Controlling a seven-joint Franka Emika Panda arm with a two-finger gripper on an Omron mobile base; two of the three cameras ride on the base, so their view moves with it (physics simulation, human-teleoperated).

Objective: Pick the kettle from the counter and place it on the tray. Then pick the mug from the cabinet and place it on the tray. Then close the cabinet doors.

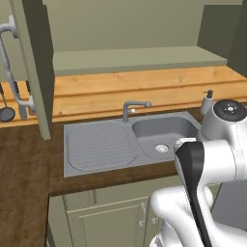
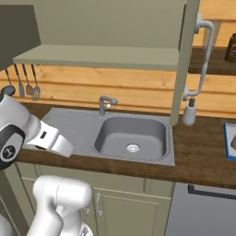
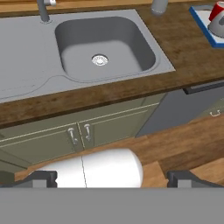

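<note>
At the hand view's top right corner, the tray [image 3: 202, 27] shows a thin blue rim and pale face on the counter [image 3: 188, 48]. On it stand what looks like the red mug [image 3: 217, 9] and the silvery kettle [image 3: 218, 27], both cut by the edge. My gripper [image 3: 111, 178] hangs low before the cupboards with its two tips wide apart, holding nothing. One sink [image 1: 140, 137], one tap [image 1: 131, 109], one soap bottle [image 2: 189, 112]. Two cabinet doors [image 1: 36, 62] stand open, one to each side of the cabinet [image 2: 97, 55] shelf.
</note>
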